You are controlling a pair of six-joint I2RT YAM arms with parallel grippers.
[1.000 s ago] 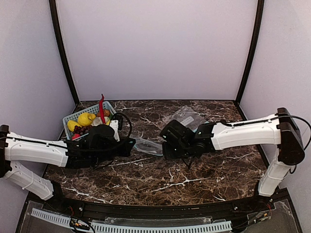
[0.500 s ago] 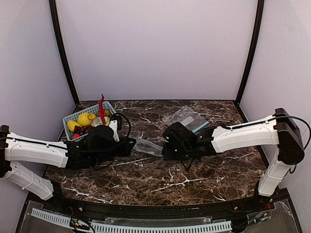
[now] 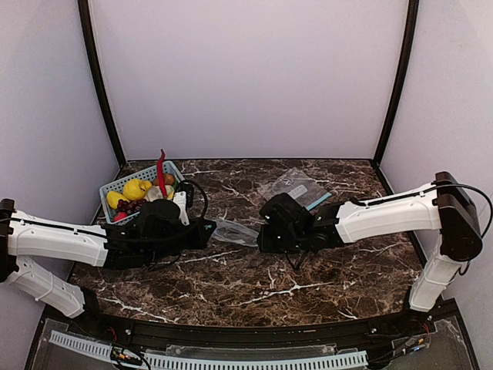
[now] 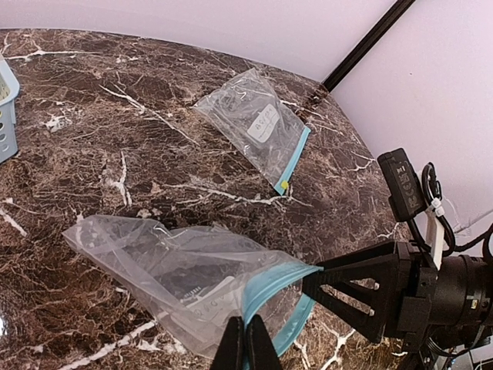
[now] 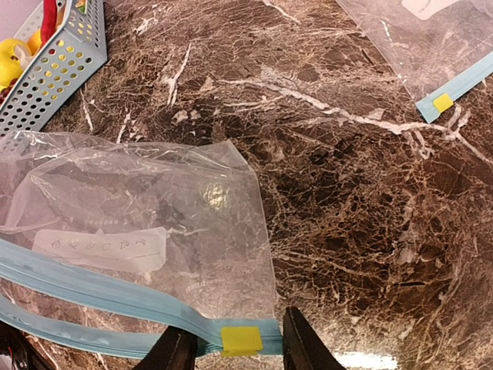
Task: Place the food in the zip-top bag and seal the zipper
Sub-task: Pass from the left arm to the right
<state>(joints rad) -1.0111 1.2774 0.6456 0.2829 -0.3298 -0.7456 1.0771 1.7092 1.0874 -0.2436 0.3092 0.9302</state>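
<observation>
The zip-top bag [image 3: 231, 230] lies crumpled on the marble between my two grippers. Its mouth is parted, and the teal zipper [image 4: 269, 281] arches up. My left gripper [image 4: 246, 343] is shut on the zipper's near lip. My right gripper [image 5: 235, 347] straddles the zipper's [image 5: 92, 289] end by the yellow slider tab [image 5: 241, 340]. Its jaws stand apart on either side, gripping the strip. Two yellow lemons [image 3: 137, 187] rest in the blue basket [image 3: 108, 187] at the far left, apart from both grippers.
A second clear bag [image 3: 296, 186] with a teal strip lies flat at the back, right of centre. The basket also holds a red chili [image 3: 161, 171] and dark grapes [image 3: 127, 206]. Black frame posts stand in both back corners.
My right gripper has slid a little right at the bag's zipper end and its jaws have narrowed. The left gripper has kept its hold and place.
</observation>
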